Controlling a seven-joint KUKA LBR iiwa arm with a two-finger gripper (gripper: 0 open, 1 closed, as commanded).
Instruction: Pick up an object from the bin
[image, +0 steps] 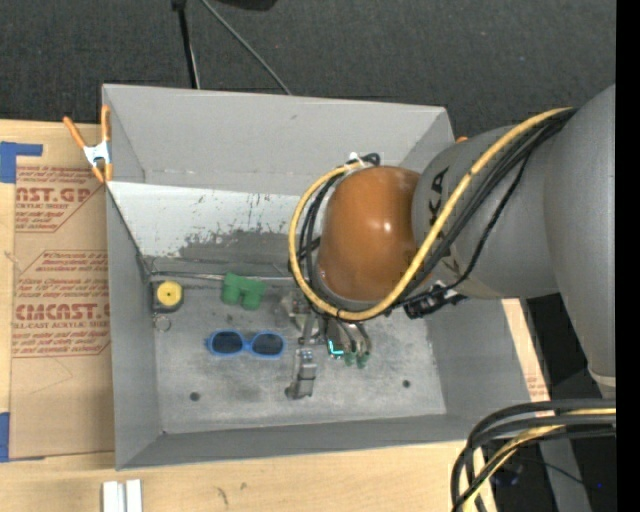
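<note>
Pick's not done yet, I'd say; gripper (312, 362) sits just right of the blue glasses (245, 345); can't tell whether it's open.

Setting: robotics lab / test cell.
Evidence:
- 1 industrial arm (540, 220), grey casing, part of maker's lettering visible.
- Orange wrist cover (365, 235) w/ yellow-and-black cable loom (297, 240) looped round it.
- Grey sheet-metal bin (270, 130), inside scuffed, serving as work area.
- Further cable bundle (540, 418), btm right.
- Dark carpet-type floor (400, 50), black lead (187, 45) trailing across.
</note>
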